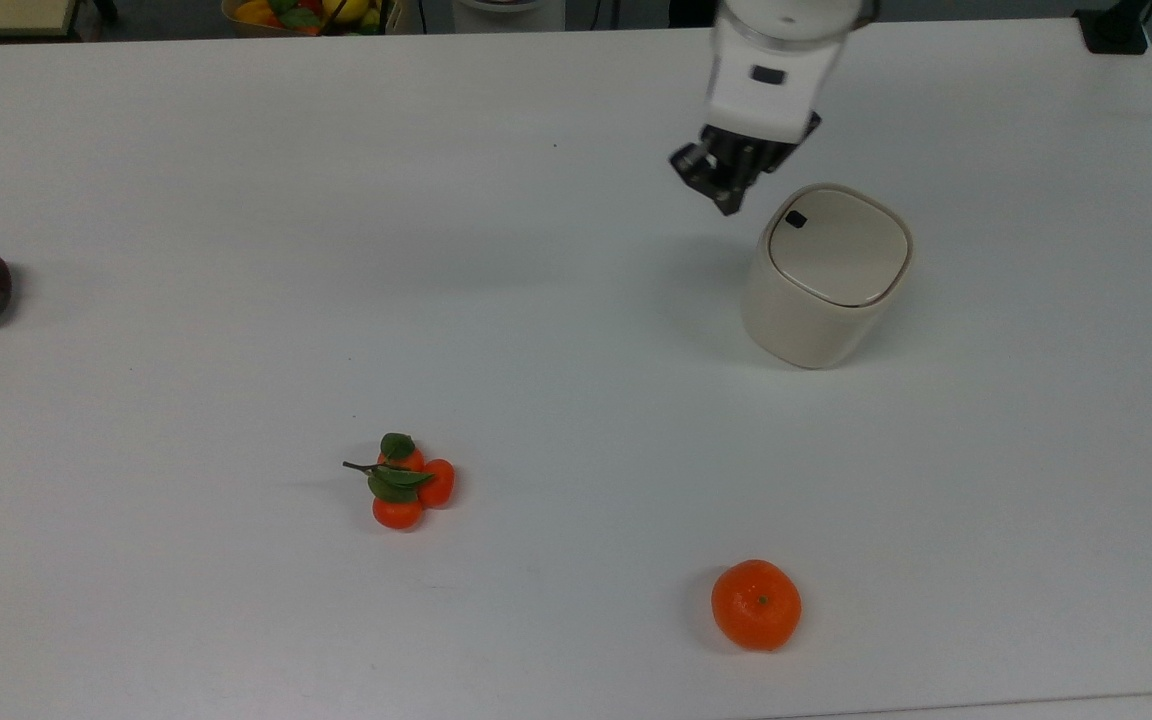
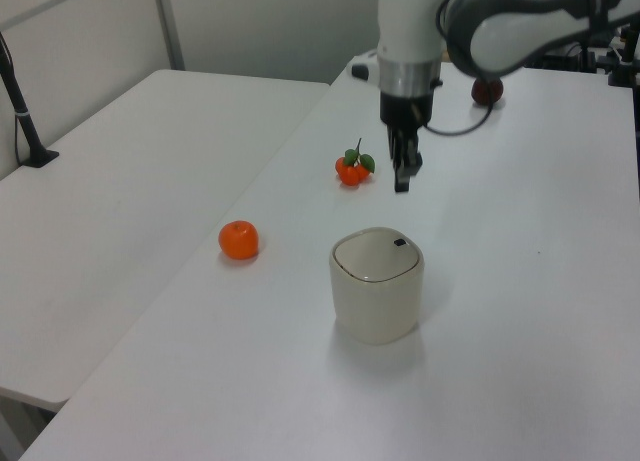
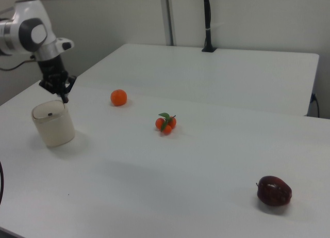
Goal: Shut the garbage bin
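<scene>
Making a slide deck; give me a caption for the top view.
Gripper hovers beside the garbage bin, its lid down flat.

White matte table (image 1: pixel 236 250) spans the top view, bare surface evenly lit, soft shadows. A second white table (image 2: pixel 120 181) butts against its long edge in the left view; the same one (image 3: pixel 232 73) sits behind in the right view, seam between them visible. Black post (image 3: pixel 207 21) clamped at the second table's far edge in the right view, black stand (image 2: pixel 20 101) at the left view's left. Pale grey wall panels (image 3: pixel 247 16) with vertical joints behind. Past the table's far edge in the top view, a basket (image 1: pixel 306 15), possibly of fruit. Dark floor strip beyond.
</scene>
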You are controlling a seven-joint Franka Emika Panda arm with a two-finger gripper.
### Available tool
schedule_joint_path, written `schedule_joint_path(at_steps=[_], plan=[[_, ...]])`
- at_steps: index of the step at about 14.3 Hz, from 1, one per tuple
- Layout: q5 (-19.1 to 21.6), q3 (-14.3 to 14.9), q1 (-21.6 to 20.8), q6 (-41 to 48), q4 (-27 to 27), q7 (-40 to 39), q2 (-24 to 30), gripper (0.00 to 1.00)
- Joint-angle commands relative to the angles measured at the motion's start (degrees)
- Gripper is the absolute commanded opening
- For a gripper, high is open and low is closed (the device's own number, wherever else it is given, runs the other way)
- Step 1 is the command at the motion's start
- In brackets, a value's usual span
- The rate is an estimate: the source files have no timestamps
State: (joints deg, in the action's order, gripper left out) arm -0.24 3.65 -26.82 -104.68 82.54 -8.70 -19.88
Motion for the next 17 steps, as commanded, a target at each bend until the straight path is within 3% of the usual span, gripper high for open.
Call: schedule_joint_path(at_steps=[1, 7, 10, 14, 15, 16, 17], plan=[[0.0, 0.1, 5.9, 5.3, -0.4, 2.9, 4.0, 0.0], [-1.3, 0.1, 17.4, 13.4, -0.2, 3.3, 9.8, 0.0], [-2.3, 0.0, 20.6, 18.2, 0.0, 3.3, 12.0, 0.0], [-3.0, 0.2, 21.4, 18.8, 0.1, 3.3, 12.6, 0.0], [-3.4, 0.2, 21.6, 18.8, 0.1, 3.3, 12.8, 0.08], [-3.6, 0.3, 22.0, 18.9, 0.2, 3.6, 13.1, 0.28], [-3.8, 0.3, 22.2, 18.9, 0.2, 4.1, 13.6, 0.66]])
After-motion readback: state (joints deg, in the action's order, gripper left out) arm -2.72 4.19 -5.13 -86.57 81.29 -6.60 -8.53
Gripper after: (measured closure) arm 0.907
